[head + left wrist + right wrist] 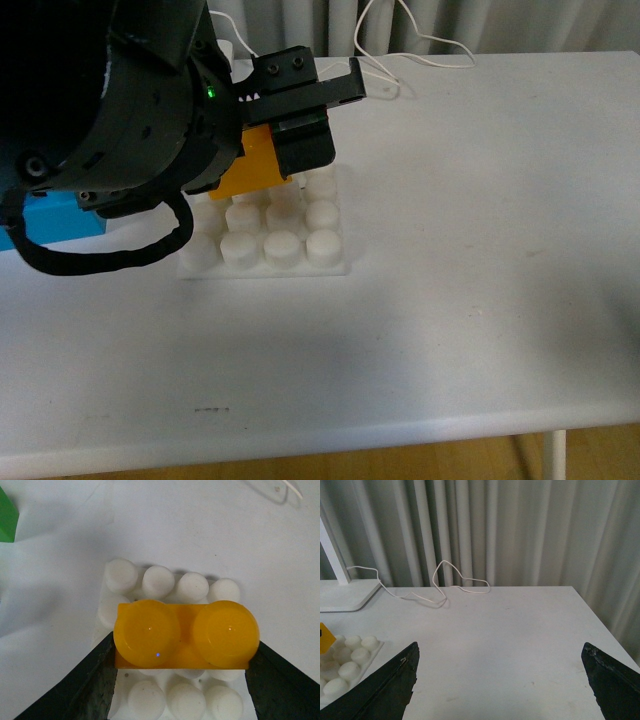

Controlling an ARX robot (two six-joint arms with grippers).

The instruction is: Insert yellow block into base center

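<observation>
My left gripper (pixel 275 150) is shut on the yellow block (pixel 250 165), a two-stud brick, and holds it over the middle of the white studded base (pixel 300 245). In the left wrist view the yellow block (pixel 185 634) sits between my two dark fingers (pixel 97 680), covering the base's (pixel 165 582) middle studs; whether it is pressed onto them I cannot tell. My right gripper (pixel 500 680) is open and empty above bare table; the base (pixel 350 655) and a corner of the yellow block (pixel 325 637) show at that view's edge.
A blue brick (pixel 55 222) lies left of the base, partly behind my left arm. A green brick (pixel 7 517) shows at the left wrist view's edge. A white lamp foot (pixel 345 596) and white cable (pixel 445 582) lie at the table's back.
</observation>
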